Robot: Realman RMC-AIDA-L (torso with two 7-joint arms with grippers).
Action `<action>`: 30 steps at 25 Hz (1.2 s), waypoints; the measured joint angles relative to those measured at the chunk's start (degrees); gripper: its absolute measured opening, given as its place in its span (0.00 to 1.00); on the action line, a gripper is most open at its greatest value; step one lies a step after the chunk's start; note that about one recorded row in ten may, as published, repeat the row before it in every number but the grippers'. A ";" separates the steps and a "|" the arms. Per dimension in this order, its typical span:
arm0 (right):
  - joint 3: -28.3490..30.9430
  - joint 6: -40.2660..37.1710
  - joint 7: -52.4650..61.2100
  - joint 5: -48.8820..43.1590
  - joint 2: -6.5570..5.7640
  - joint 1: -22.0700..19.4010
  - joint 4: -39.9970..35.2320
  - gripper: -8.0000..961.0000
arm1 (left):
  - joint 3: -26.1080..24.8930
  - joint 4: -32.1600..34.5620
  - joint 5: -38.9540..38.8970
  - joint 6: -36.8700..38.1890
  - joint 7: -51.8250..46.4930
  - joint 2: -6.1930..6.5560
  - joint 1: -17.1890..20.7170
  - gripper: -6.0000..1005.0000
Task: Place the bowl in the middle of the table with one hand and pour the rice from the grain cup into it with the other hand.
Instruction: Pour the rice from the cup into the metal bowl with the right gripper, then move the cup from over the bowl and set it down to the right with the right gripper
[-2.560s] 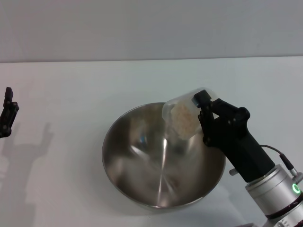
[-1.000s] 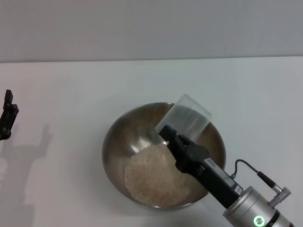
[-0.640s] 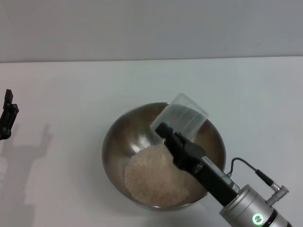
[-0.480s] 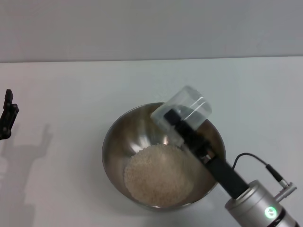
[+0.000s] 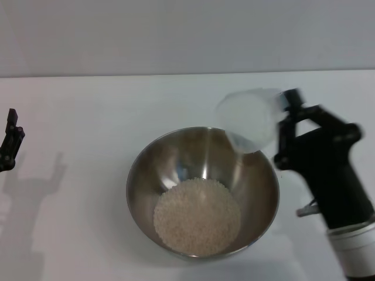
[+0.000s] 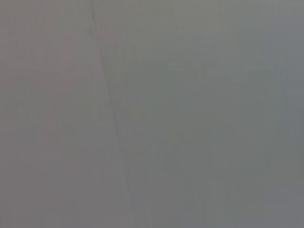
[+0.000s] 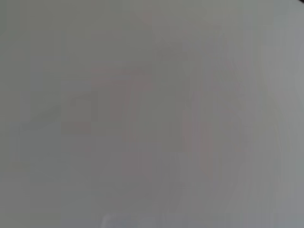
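With the rice [image 5: 197,215] lying in the bowl [image 5: 153,165], the right gripper [image 5: 282,126] is clamping the emptied cup [image 5: 249,119] beside the rim, likely needing setting down next, while the left gripper [image 5: 9,145], grip unclear, is idling well away.

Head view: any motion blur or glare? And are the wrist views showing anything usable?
Head view: the right tool and grain cup are smeared by motion blur; the bowl carries bright reflections above the rice; the left tool casts a soft shadow on the table. Both wrist views: featureless grey, nothing readable.
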 joint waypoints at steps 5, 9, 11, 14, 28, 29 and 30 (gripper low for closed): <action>3.84 -4.80 29.73 0.02 -0.32 -1.55 -4.49 0.01 | 0.00 -0.01 0.03 0.00 0.16 0.00 0.02 0.81; 5.90 -8.00 51.94 0.05 -0.11 -1.74 -11.66 0.01 | 0.00 0.00 0.11 0.00 0.19 0.00 0.03 0.81; 7.74 -8.65 60.32 0.05 0.02 -2.11 -14.76 0.01 | 0.00 0.01 0.14 0.00 0.19 0.00 0.03 0.81; 9.68 -8.52 65.18 0.05 0.04 -2.92 -17.01 0.01 | 0.00 0.03 0.22 0.00 0.18 0.00 0.03 0.81; 15.54 7.87 72.37 0.18 0.06 -3.25 -23.95 0.01 | 0.62 0.13 0.15 0.01 0.21 0.00 -0.06 0.81; 15.54 8.97 72.42 0.19 0.06 -3.03 -24.20 0.01 | 0.62 0.15 0.12 0.01 0.17 0.00 -0.06 0.81; 15.50 10.17 72.45 0.19 0.04 -2.80 -24.38 0.01 | 0.62 0.16 0.13 0.01 0.11 0.00 -0.06 0.81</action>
